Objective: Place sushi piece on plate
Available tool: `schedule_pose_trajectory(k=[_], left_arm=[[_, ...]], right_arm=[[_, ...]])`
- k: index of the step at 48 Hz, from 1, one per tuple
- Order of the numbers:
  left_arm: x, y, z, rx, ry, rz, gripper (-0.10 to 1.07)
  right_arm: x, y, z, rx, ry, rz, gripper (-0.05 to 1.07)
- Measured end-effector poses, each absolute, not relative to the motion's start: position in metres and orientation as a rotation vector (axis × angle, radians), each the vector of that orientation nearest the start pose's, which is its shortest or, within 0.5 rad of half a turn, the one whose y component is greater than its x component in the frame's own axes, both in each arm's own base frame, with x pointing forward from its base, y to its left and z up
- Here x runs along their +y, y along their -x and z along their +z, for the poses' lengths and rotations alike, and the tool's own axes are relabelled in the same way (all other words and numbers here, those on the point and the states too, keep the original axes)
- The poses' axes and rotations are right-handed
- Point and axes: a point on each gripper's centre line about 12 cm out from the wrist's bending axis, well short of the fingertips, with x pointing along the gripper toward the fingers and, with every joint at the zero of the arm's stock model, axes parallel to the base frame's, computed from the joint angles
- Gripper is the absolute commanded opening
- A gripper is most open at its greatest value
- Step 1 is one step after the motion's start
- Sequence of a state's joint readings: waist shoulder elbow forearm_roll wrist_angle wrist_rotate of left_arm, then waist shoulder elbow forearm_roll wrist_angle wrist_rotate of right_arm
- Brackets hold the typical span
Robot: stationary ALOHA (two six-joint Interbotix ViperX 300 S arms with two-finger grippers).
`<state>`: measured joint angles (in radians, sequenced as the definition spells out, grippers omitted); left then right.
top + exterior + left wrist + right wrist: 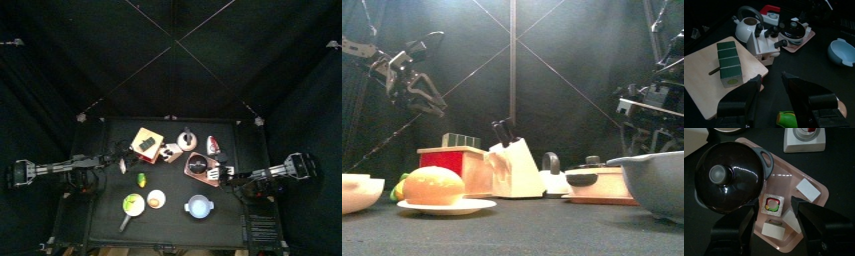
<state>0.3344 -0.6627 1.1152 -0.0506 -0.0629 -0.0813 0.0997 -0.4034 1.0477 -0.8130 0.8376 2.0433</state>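
Observation:
The sushi piece (773, 204), a white square with a green and red centre, lies on a pink tray (821, 198) next to a black lidded pan (727, 175). My right gripper (773, 211) is open and hangs just above the sushi piece, one jaw on each side of it. It stands at the tray's right edge in the top view (238, 175). A pale pinkish plate (156, 200) at the table's front holds an orange-yellow round thing (433, 185). My left gripper (769, 80) is open and empty, raised at the table's left (100, 165).
Three more white pieces (809, 189) also lie on the tray. A wooden board (711, 75) with a green block, a white knife block (767, 42), a kettle (747, 27), a white frying pan (132, 205) and a pale blue bowl (198, 207) stand around.

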Motion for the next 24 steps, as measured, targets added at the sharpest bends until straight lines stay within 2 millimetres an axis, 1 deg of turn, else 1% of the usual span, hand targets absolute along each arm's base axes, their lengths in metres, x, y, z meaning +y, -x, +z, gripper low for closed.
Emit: schedule_pose_trajectory(k=[24], left_arm=[[0.0796, -0.2279, 0.2245, 0.362, 0.193, 0.358, 0.79]], right_arm=[[-0.0413, -0.2132, 0.154, 0.686, -0.774, -1.113, 0.87]])
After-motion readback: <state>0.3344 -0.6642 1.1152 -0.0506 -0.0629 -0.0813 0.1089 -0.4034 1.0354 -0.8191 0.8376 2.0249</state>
